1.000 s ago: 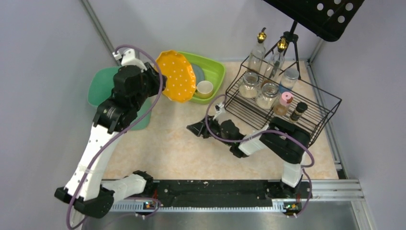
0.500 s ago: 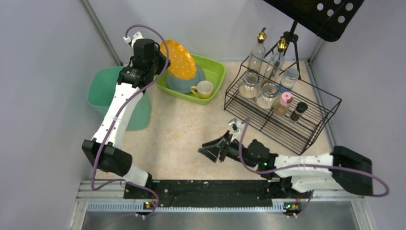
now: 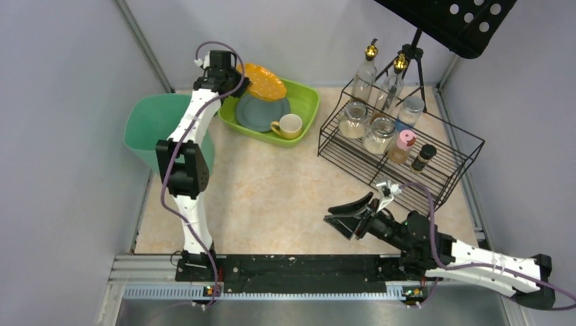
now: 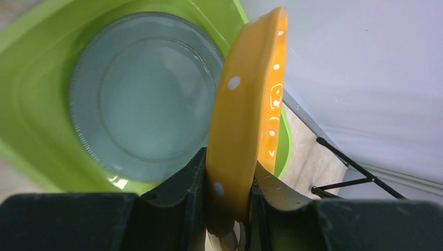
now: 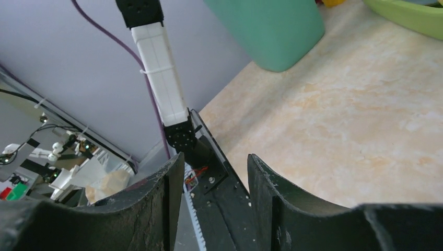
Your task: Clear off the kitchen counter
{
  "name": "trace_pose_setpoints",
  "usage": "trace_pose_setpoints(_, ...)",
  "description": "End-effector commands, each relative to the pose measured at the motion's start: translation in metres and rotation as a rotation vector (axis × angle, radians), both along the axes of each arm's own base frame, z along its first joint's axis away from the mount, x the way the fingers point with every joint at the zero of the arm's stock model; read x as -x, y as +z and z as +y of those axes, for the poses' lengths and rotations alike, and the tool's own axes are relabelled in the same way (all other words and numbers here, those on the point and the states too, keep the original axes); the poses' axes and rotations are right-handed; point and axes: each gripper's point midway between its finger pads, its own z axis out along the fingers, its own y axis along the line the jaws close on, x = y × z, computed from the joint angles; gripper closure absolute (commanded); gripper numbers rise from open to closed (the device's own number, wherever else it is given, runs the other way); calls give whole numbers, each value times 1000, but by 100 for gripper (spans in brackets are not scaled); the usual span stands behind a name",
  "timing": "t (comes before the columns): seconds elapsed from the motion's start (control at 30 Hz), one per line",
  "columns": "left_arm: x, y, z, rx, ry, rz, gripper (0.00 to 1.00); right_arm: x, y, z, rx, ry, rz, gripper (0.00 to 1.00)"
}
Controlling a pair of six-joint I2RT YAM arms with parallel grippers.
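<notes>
Most of the clearing looked done when you paused here. The kitchen counter [image 3: 272, 197] filled the middle of the top view. What stood on it sat along its far and right sides, with the middle stretch showing only bare stone pattern.

At upper centre, your lime-green basin [image 3: 309, 102] already held a grey-blue plate [image 3: 261, 112] lying flat and a cream mug [image 3: 290, 125] beside it. Your left gripper [image 4: 229, 178] was pinching the rim of the orange polka-dot plate [image 4: 245, 130], holding it on edge above the basin's far left corner. It had not yet been set down, so I judged that plate to be the piece in hand.

A teal bin [image 3: 153, 122] stood at the upper left edge. The black wire rack [image 3: 435, 183] at the right held jars and bottles. Whether you meant it to go too, the pictures did not tell.

Your right gripper [image 3: 350, 216] hung well above the counter at lower right with its jaws spread and nothing between them.
</notes>
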Motion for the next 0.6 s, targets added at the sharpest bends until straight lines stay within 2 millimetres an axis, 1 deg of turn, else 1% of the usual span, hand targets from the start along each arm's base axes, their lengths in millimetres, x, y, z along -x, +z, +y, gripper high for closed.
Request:
trace_pose_setpoints(0.0,-50,77,-26,181,-26,-264,100,0,-36,-14,136,-27,31,53)
trace_pose_setpoints(0.07,-61,61,-26,191,-5,-241,100,2,-41,-17,159,-24,38,52)
trace_pose_setpoints(0.13,-68,40,-25,191,15,-212,100,4,-42,-16,171,-9,38,52)
trace_pose_setpoints(0.2,-71,23,-23,188,33,-188,100,6,-40,-16,164,-1,34,52)
trace_pose_setpoints(0.23,-70,11,-23,186,35,-168,100,5,-41,-15,168,0,30,52)
trace_pose_setpoints(0.3,-69,-2,-22,178,44,-151,100,5,-43,-15,172,1,28,52)
trace_pose_setpoints(0.33,-68,-8,-17,165,64,-147,100,6,-44,-15,174,5,26,52)
trace_pose_setpoints(0.4,-66,-15,-15,153,70,-139,100,7,-47,-14,179,10,26,52)
trace_pose_setpoints(0.57,-59,-25,-9,121,83,-129,100,9,-52,-12,183,24,32,52)
